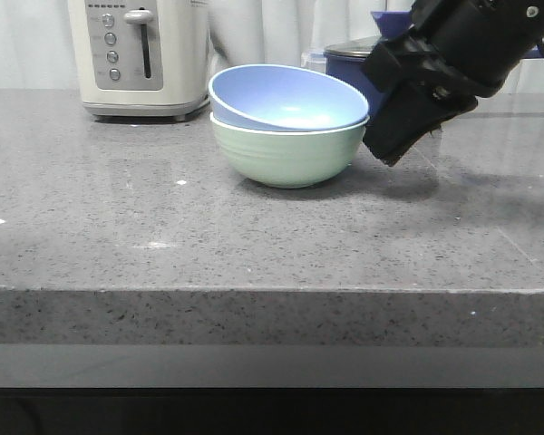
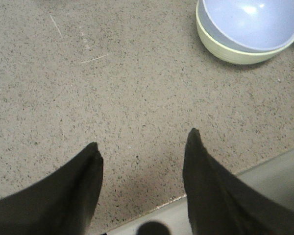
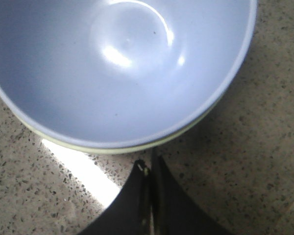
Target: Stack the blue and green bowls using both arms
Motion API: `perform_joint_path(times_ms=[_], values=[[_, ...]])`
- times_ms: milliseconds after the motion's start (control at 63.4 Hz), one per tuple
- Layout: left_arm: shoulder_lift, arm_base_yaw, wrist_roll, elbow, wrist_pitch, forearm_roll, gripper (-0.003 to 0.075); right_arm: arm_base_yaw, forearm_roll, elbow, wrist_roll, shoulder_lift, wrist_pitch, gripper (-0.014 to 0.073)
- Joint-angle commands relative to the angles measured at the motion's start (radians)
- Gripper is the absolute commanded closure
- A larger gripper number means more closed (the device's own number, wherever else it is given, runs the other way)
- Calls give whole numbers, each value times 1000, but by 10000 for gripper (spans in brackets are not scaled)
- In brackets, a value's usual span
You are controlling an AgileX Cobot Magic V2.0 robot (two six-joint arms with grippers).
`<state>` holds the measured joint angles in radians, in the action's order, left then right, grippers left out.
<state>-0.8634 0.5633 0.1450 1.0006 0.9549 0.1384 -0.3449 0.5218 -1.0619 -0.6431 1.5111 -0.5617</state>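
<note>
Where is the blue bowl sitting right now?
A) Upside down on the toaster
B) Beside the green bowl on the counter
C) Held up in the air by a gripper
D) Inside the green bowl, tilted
D: the blue bowl rests nested in the green bowl, its rim higher on one side, with neither gripper holding it.

Even, soft daylight, front view sharp. Bright glare spots inside blue bowl (image 3: 122, 73) in right wrist view; a hard sunlit patch on worktop (image 3: 78, 171) beside right claw (image 3: 149, 196) shadow. Soft shadow under green bowl (image 1: 286, 154). Left claw (image 2: 142, 161) fingers blurred, dark, near lens. Wrist views warmer-tinted.
</note>
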Motion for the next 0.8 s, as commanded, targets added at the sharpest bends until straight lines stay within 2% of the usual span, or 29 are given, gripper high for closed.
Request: perform_joint_path(times_ms=[0, 300, 394, 599, 694, 788], values=[[58, 7, 11, -25, -96, -4, 353, 2, 22, -22, -6, -34, 35, 658], [94, 7, 11, -66, -98, -13, 353, 2, 22, -22, -6, -34, 32, 658], [94, 7, 11, -66, -100, -13, 353, 3, 23, -24, 7, -48, -10, 658], [94, 7, 11, -66, -124, -13, 353, 3, -4, -24, 122, -186, -165, 650], [94, 7, 11, -66, -134, -13, 353, 3, -83, -22, 214, -271, -200, 648], [94, 7, 11, -66, -145, -13, 353, 3, -218, -22, 364, -369, -236, 648]])
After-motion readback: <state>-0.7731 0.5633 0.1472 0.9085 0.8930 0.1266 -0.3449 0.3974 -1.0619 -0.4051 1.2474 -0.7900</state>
